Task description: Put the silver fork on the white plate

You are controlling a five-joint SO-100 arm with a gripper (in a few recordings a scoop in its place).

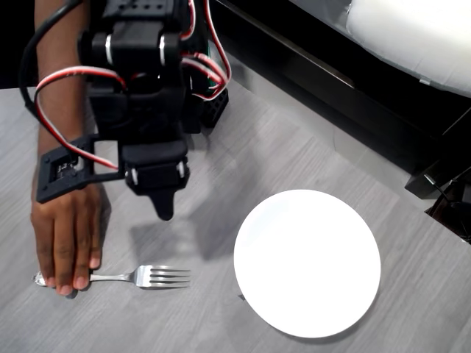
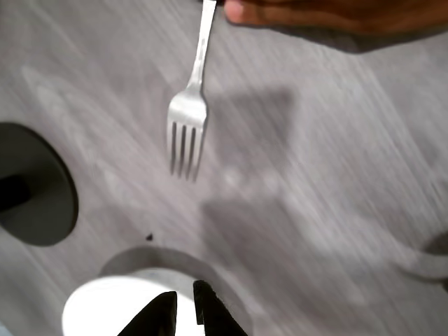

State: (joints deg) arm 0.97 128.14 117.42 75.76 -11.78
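The silver fork [image 1: 151, 276] lies flat on the grey table, tines pointing right toward the white plate [image 1: 307, 262]. A person's hand [image 1: 68, 239] rests on the end of the fork's handle. My black gripper [image 1: 163, 209] hangs above the table just behind the fork's head, shut with nothing in it. In the wrist view the fork [image 2: 189, 115] lies ahead with its tines toward me, and the hand [image 2: 329, 14] is at the top edge. The plate [image 2: 105, 308] is at the bottom, partly hidden by my gripper [image 2: 185, 292], whose jaws are almost together.
The arm's black body with red and white cables [image 1: 147, 81] covers the upper left. The table ends at a dark edge [image 1: 331, 81] running diagonally at upper right. A dark round shape [image 2: 31, 185] sits at the left of the wrist view.
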